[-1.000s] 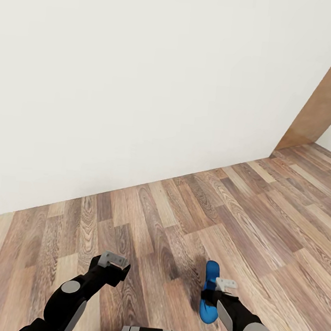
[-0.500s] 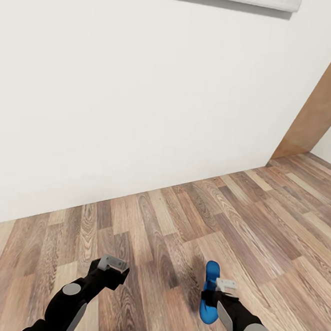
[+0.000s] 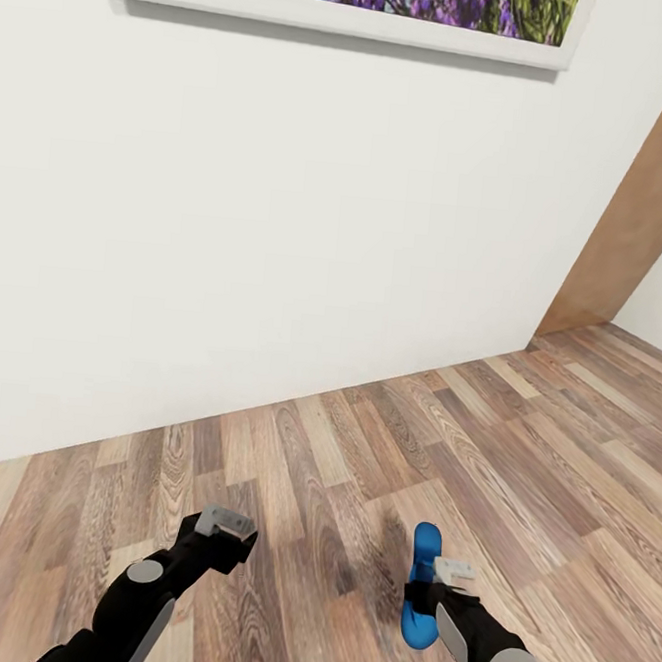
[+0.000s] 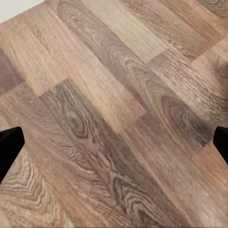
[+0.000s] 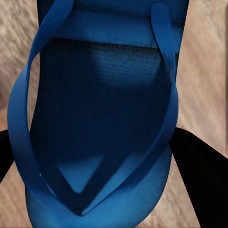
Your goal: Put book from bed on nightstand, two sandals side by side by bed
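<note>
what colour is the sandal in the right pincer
Bright blue, sole and straps alike; the sandal shows best in the right wrist view.

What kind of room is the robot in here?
Probably a room in a home, though the pictures don't show which. It has a wood-plank floor, a plain white wall and a framed picture of purple flowers hanging on it. The right gripper carries a blue sandal.
</note>
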Controlling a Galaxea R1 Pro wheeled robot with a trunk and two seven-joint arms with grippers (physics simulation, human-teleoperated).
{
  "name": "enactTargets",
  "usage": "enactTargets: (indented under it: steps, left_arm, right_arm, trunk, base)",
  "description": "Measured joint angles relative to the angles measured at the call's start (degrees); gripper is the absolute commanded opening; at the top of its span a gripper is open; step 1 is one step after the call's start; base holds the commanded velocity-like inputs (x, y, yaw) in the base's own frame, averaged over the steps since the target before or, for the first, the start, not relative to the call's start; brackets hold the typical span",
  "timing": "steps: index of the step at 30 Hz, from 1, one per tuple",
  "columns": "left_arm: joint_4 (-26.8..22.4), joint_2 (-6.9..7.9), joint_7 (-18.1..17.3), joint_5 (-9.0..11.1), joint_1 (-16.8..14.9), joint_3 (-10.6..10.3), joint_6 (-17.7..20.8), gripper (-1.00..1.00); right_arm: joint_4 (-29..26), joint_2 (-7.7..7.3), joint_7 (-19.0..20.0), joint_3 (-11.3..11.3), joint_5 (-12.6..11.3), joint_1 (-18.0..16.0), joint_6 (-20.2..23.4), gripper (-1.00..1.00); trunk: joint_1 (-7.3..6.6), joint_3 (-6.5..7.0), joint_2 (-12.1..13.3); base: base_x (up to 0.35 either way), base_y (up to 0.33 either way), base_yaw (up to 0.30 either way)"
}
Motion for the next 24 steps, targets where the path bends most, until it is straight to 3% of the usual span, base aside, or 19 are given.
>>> enactTargets:
  steps: [12, 24]
  left_arm:
    - [0.77, -0.02, -0.04, 0.0, -0.26, -0.07, -0.06, 1.0]
    - [2.45, -0.02, 0.0, -0.02, -0.27, -0.18, -0.97, 1.0]
  right_arm:
    - [0.28, 0.11, -0.01, 0.13, 0.04, 0.1, -5.46, -1.0]
    - [0.26, 0.12, -0.02, 0.1, 0.01, 0.13, -6.75, -1.0]
  trunk:
    - [-0.31, 2.66, 0.16]
    - [-0.62, 5.32, 0.32]
  base:
    - [0.0, 0.0, 0.0]
    - [0.0, 0.0, 0.0]
